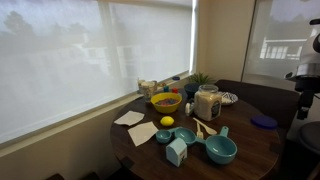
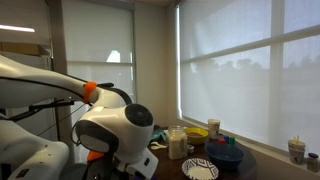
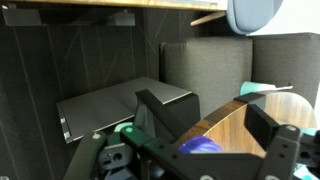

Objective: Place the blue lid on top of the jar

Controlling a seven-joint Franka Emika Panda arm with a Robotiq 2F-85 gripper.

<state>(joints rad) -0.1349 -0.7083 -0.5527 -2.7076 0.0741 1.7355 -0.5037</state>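
Note:
The blue lid (image 1: 263,122) lies flat near the table's edge, apart from the other items. The jar (image 1: 208,102) is clear glass with pale contents and stands upright beside the yellow bowl; it also shows in an exterior view (image 2: 177,143). In the wrist view my gripper (image 3: 206,110) is open and empty, its two black fingers spread wide over the table's edge. The blue lid (image 3: 200,146) shows low between them, partly hidden by the gripper body. The arm (image 1: 305,85) stands beyond the lid's side of the table.
A yellow bowl (image 1: 166,101), a lemon (image 1: 167,121), teal cups (image 1: 220,150), a small carton (image 1: 176,152) and paper napkins (image 1: 141,133) crowd the round wooden table (image 1: 255,150). A patterned plate (image 2: 200,168) lies near the jar. A dark sofa (image 3: 120,60) is behind the table.

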